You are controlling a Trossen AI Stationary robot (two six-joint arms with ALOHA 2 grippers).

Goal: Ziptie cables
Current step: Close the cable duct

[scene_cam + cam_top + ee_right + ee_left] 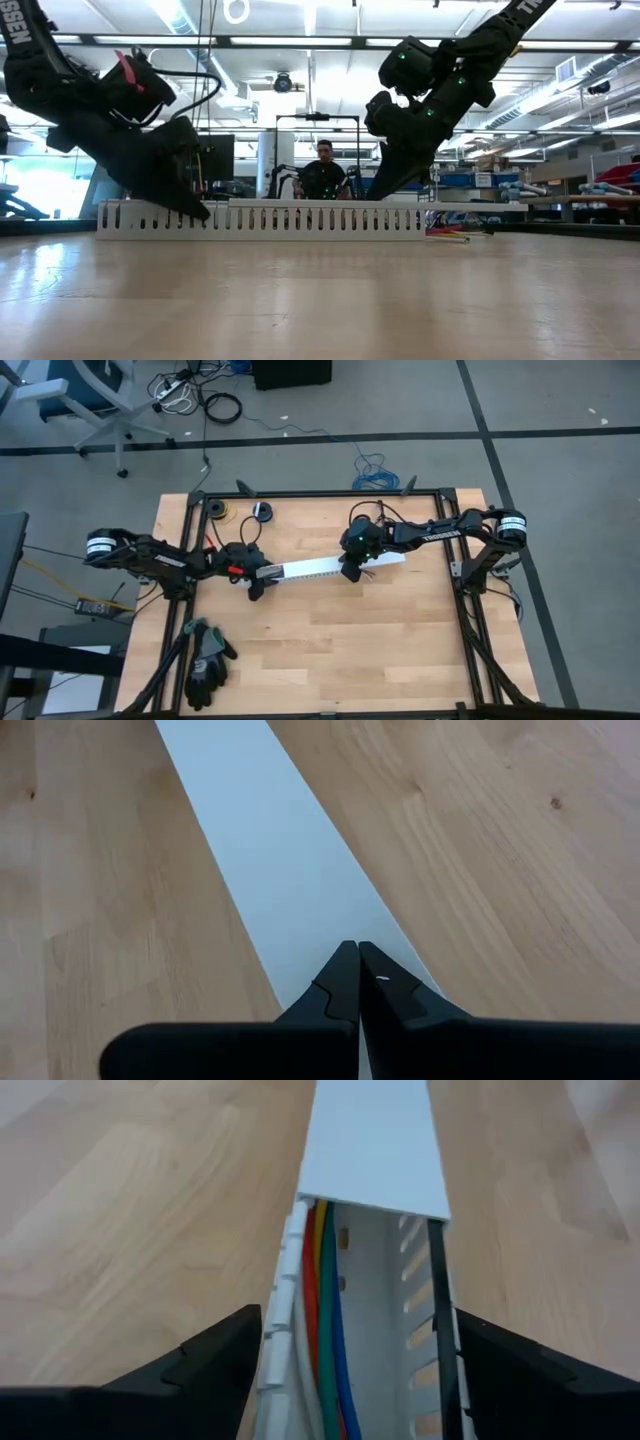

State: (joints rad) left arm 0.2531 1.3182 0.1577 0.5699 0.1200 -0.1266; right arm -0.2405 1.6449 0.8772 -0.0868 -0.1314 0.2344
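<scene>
A long white slotted cable duct (310,569) (270,218) lies flat on the wooden table. A white lid (370,1150) (270,850) covers most of it. At the uncovered left end, the cables (325,1340) (red, yellow, green, blue) run along inside the duct, and a thin dark strip (437,1310) lies by the other wall. More wire ends (450,235) stick out past the duct's right end. My left gripper (258,575) (355,1320) straddles the open left end. My right gripper (352,570) (350,950) is shut, on the lid near the duct's right end. My left gripper has the duct's open left end between its two fingers, one finger (215,1365) against each slotted side wall (275,1330). It slants down from the table's left, fingers along the duct, which rests flat on the table. My right gripper presses its shut fingertips (340,970) down on the top of the lid (300,920). It slants down from the table's right, pointing along the duct.
A pair of dark gloves (207,660) lies near the table's near left corner. Two small rolls (215,510) (262,512) sit at the far edge. Black frame rails (330,493) border the table. A person (323,170) stands in the room beyond it.
</scene>
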